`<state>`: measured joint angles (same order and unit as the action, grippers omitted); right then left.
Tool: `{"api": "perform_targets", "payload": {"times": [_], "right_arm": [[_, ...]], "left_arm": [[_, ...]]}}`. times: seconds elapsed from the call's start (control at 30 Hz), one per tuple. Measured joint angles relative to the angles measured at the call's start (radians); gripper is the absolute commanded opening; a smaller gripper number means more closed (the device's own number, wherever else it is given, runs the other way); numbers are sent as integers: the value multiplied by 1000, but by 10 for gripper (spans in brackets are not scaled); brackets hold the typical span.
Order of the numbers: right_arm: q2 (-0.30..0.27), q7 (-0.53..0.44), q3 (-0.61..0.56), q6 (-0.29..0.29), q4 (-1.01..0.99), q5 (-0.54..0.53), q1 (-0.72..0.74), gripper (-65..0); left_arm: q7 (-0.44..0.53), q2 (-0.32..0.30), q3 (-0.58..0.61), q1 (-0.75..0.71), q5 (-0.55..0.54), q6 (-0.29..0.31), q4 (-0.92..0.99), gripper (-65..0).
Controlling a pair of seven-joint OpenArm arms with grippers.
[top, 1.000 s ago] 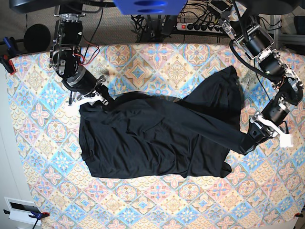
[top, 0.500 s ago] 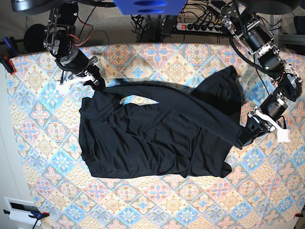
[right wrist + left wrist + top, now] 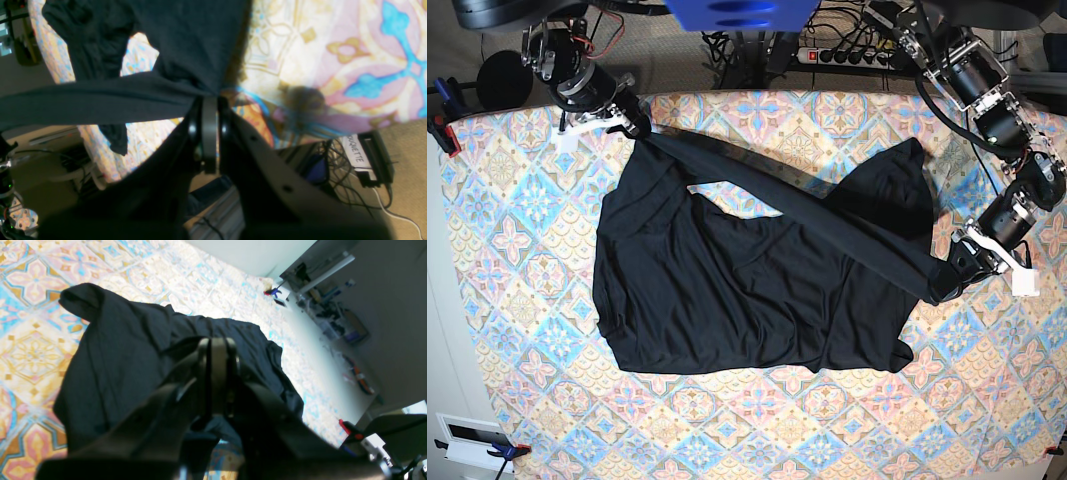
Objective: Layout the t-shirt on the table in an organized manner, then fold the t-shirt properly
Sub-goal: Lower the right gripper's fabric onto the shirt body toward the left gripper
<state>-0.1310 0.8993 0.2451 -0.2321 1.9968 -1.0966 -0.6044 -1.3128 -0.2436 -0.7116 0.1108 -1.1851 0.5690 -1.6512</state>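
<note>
One t-shirt [image 3: 727, 290] diagonally taut (upper-left to lower-right)

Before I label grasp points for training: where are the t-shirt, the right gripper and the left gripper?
t-shirt [image 3: 727, 300], base view, middle of the flat body.
right gripper [image 3: 639, 128], base view, fingers clamping the fabric.
left gripper [image 3: 942, 285], base view, fingers clamping the fabric.

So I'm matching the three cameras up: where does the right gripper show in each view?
Base: right gripper at upper left, shut on a corner of the t-shirt, near the table's far edge.
Right wrist: right gripper centre frame, fabric stretched away to the left.
Left wrist: not in view.
Shared landmark: the black t-shirt on the diamond-patterned table.
</note>
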Motion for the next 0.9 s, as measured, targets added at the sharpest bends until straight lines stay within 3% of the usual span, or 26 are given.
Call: {"api": "perform_targets", "payload": {"times": [0.17, 0.43, 0.73, 0.9], "right_arm": [[1, 2, -3, 0, 7, -2, -60, -650], [3, 3, -102, 0, 7, -3, -63, -650], [-6, 5, -104, 0, 7, -2, 113, -650], [-60, 2, -104, -7, 4, 5, 234, -650]], "left_arm": [[-21, -3, -1, 3, 0, 0, 0, -650], [-34, -3, -1, 2, 0, 0, 0, -650], [-71, -3, 3, -15, -51, 1, -1, -650], [-74, -3, 2, -46, -47, 1, -1, -650]]}}
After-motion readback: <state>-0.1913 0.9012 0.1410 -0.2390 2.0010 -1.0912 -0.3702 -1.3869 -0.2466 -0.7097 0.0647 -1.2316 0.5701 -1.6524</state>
